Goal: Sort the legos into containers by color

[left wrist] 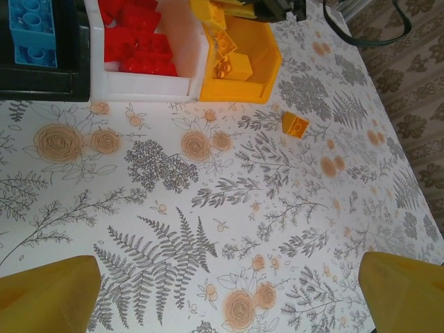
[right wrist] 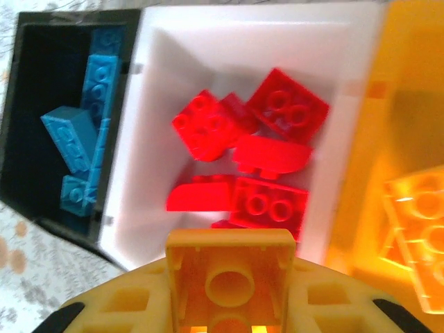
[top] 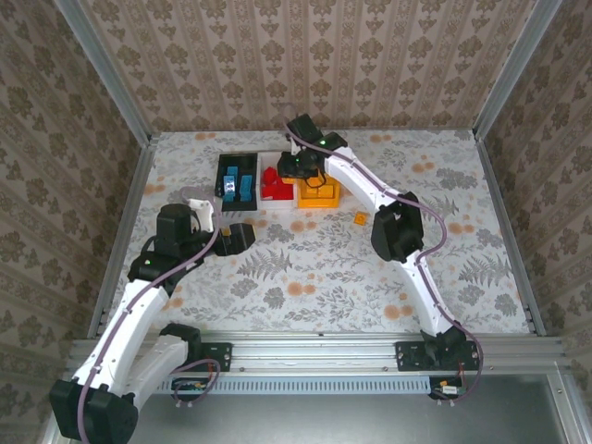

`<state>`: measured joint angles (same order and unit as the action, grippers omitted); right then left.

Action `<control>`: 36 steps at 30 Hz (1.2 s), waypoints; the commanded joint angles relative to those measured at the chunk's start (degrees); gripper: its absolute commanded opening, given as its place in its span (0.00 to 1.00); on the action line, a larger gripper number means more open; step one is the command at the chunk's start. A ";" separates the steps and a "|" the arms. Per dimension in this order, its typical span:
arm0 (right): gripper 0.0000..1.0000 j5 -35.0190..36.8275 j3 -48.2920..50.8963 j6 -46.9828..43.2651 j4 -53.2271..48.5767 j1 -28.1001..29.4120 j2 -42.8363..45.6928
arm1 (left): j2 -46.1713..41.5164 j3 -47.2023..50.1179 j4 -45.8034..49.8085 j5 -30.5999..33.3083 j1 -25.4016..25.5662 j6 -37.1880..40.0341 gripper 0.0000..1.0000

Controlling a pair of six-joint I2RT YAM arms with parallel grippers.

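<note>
The three containers stand in a row at the back: a black bin (top: 233, 181) with blue legos (right wrist: 78, 139), a white bin (right wrist: 159, 83) with red legos (right wrist: 267, 149), and an orange-yellow bin (top: 321, 195) with orange-yellow legos (right wrist: 423, 236). My right gripper (right wrist: 229, 313) hangs over the white bin's right side, shut on an orange-yellow brick (right wrist: 229, 267) whose hollow underside faces the camera. One loose orange-yellow brick (left wrist: 295, 125) lies on the cloth right of the bins. My left gripper (left wrist: 225, 295) is open over bare cloth in front of the bins, nothing between its fingers.
The flower-patterned cloth (top: 305, 268) covers the table, with walls at the back and sides. The right arm's elbow (top: 393, 231) stands just right of the loose brick. From above, the left gripper (top: 239, 237) sits a little in front of the black bin.
</note>
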<state>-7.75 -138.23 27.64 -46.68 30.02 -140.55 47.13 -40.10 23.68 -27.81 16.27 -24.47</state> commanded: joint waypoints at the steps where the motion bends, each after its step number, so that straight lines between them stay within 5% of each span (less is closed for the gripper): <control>1: 0.29 5.02 -1.21 0.23 -3.86 -2.21 0.19 | -0.30 0.99 0.12 0.31 -0.55 -1.11 0.97; 5: 0.56 5.52 -1.12 -1.19 -5.49 -3.53 0.13 | 0.90 1.42 -1.30 -0.05 -0.63 -1.89 0.97; 9: 0.64 10.25 4.16 -3.35 -6.30 -4.52 4.97 | 1.38 1.60 -1.92 -0.11 -0.65 -2.16 0.97; 15: 0.71 20.14 30.31 -3.07 -1.55 -6.45 21.10 | 1.62 2.11 -2.65 -0.11 -0.64 -2.29 0.97; 21: 0.73 17.94 45.95 -0.95 2.40 -8.83 25.94 | 3.69 2.72 -5.70 -1.49 -0.61 -3.89 0.97; 28: 0.72 16.52 50.74 1.48 3.74 -9.84 24.45 | 3.09 2.81 -5.72 -1.73 -0.55 -4.73 0.97; 36: 0.60 14.97 52.20 2.41 6.07 -10.68 22.12 | 1.85 2.92 -4.01 -0.96 -0.59 -4.28 0.97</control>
<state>8.34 -86.61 28.99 -41.76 19.70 -116.64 49.87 -37.82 19.27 -28.56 16.01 -28.34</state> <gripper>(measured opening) 0.614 0.967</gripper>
